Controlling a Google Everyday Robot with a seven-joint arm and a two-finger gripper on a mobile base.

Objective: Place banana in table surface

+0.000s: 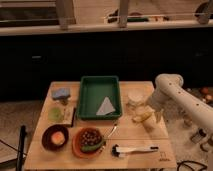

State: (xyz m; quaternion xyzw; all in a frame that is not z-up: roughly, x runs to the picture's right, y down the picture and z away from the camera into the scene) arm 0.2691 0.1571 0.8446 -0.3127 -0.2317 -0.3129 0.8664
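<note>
while i watch from my station, the green rectangular plastic tray (83, 100) sits mid-table with one pale folded triangular sheet (106, 106) inside it. in front of it, a dark brown round bowl (44, 138) holds a round orange fruit (58, 138), and an orange round bowl (76, 143) holds dark clustered pieces with something green. a pale round container (136, 97) stands right of the tray. the small yellow curved banana (142, 118) is over the right part of the light tan wooden table surface (145, 134), just in front of that container. the white arm's gripper (154, 116) is just beside the banana's right end; i cannot tell whether it grips the fruit.
</note>
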